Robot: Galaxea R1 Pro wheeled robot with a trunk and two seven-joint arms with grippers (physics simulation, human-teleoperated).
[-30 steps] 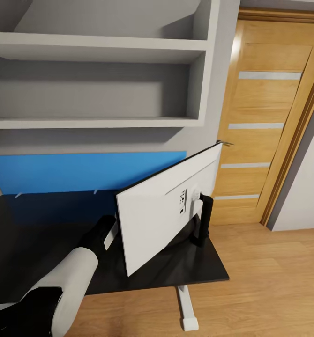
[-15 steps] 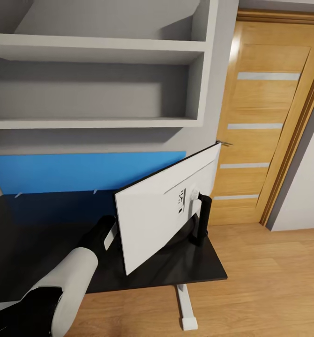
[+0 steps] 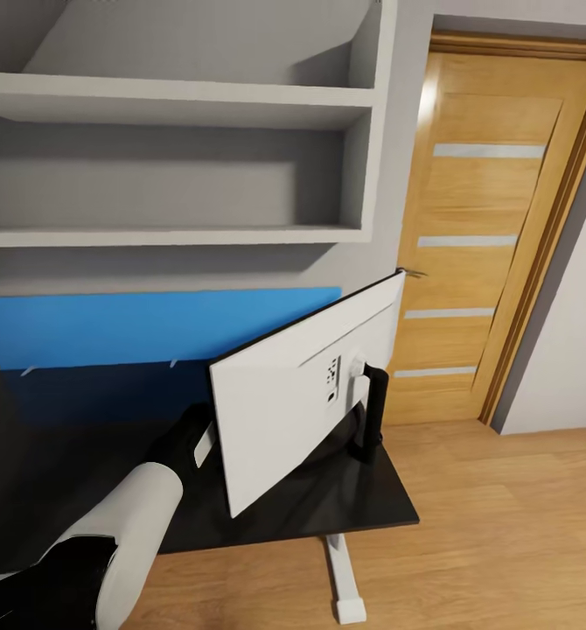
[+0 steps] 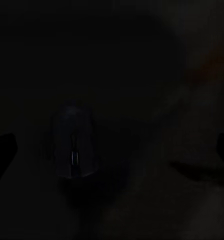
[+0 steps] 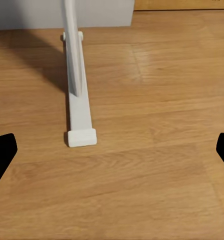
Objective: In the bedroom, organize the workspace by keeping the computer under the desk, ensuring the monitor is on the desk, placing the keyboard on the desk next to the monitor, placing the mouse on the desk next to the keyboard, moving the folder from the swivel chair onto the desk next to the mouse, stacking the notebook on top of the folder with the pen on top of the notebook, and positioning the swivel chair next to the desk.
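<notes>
1. From the head camera I see the monitor (image 3: 306,385) standing on the bench (image 3: 74,455), near the bench's right end and close to its front edge. Its white back faces me and its black stem (image 3: 369,411) rises in front of the panel, toward the right corner.
2. The panel is turned at an angle to the front edge, its left side nearer the front and its right side nearer the back.
3. My left arm (image 3: 131,516) reaches over the front edge onto the black top, and its dark wrist ends just beside the monitor's lower left corner. I cannot tell from here whether it touches the panel.
4. The left wrist camera is almost black. A small rounded mouse (image 4: 74,147) shows faintly ahead of the left claw (image 4: 112,150), whose tips sit far apart at the two sides of that view, so I read the claw as spread, pinching nothing.
5. The right claw (image 5: 112,150) is also spread, its dark tips at the far sides of its view, holding nothing. It points down at the wooden floor (image 5: 157,100) and at the bench's white pedestal foot (image 5: 79,110).
6. The blue back panel (image 3: 153,324) runs along the bench's rear edge, under grey wall shelves (image 3: 179,166). A wooden door (image 3: 485,236) stands past the bench's right end.
</notes>
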